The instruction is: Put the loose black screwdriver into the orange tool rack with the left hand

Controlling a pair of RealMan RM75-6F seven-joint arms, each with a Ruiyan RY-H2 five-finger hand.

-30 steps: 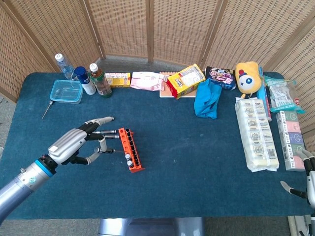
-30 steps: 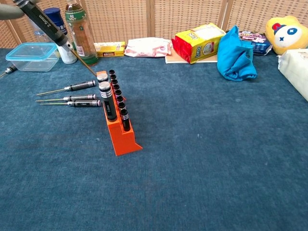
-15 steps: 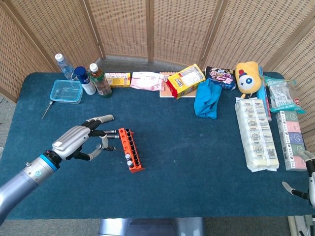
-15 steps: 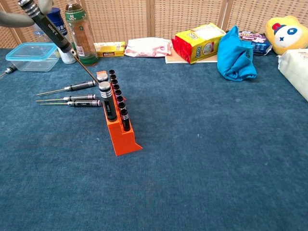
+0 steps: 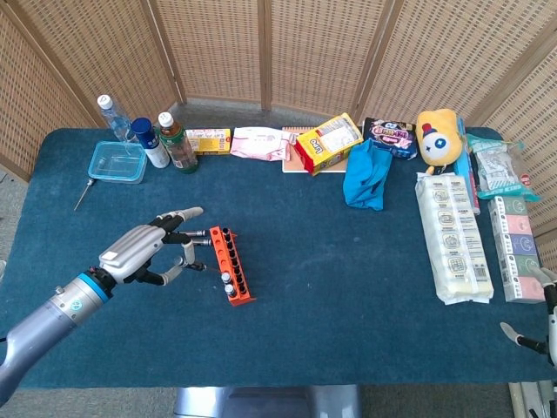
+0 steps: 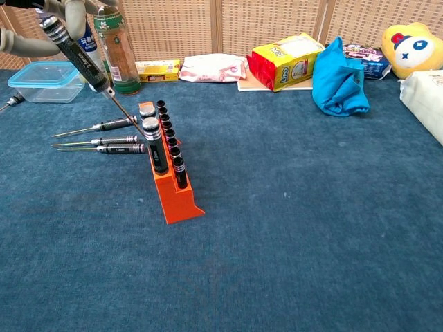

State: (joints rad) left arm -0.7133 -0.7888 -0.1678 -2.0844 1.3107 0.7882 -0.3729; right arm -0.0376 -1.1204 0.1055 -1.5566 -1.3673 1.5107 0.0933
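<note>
Black knurled-handle screwdriver (image 6: 75, 52), pinched in the left hand (image 5: 144, 252), slants shaft-down toward the orange plastic slotted tool rack (image 6: 173, 187) on the blue felt worktop (image 6: 311, 207).

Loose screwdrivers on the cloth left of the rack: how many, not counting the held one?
4, three lying side by side left of the orange rack: far, middle, near; and one by the clear container. The left hand partly hides the three in the head view.
</note>
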